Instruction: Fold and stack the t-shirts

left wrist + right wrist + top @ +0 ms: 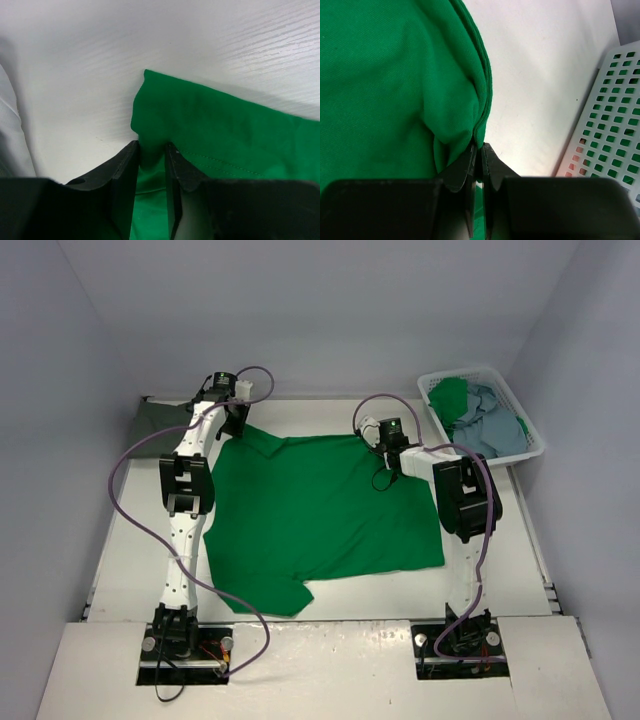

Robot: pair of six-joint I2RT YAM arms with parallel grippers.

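Note:
A bright green t-shirt (320, 510) lies spread on the white table, one sleeve toward the near left. My left gripper (238, 423) is at its far left corner, part open around a fold of the green cloth (220, 130), not yet closed on it. My right gripper (381, 440) is at the far right corner, shut tight on the bunched green hem (380, 75) at its fingertips (479, 146). A dark grey-olive t-shirt (160, 420) lies at the far left by the wall.
A white plastic basket (460, 373) stands at the far right, holding another green cloth (450, 397) and a light blue t-shirt (495, 425). Its perforated wall (615, 110) is close to my right gripper. Walls enclose the table on three sides.

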